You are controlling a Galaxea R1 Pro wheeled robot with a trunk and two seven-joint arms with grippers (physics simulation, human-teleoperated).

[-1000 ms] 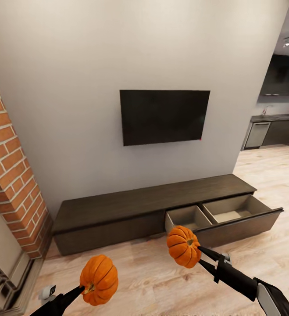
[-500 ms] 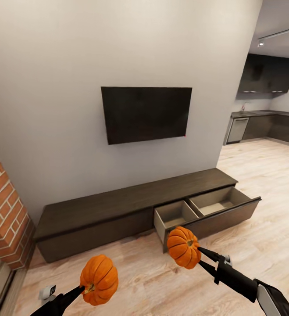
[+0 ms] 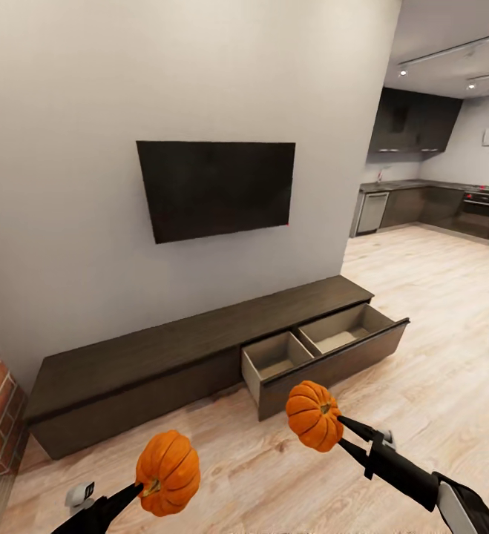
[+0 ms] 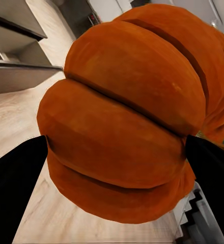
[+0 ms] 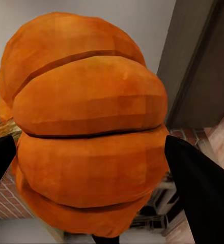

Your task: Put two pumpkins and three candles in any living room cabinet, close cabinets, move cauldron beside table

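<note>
From the head camera I have one pumpkin (image 3: 168,472) clamped in my left gripper (image 3: 146,486) and the other pumpkin (image 3: 313,415) in my right gripper (image 3: 335,428), both held over the plank floor (image 3: 437,371) short of the cabinet (image 3: 192,356), whose open drawer (image 3: 326,352) looks empty. Left wrist: fingers (image 4: 15,188) pinch the ribbed fruit (image 4: 127,112). Right wrist: fingers (image 5: 201,193) squeeze theirs (image 5: 89,132). I judge nothing is stowed yet; candles, closing and cauldron remain.
</note>
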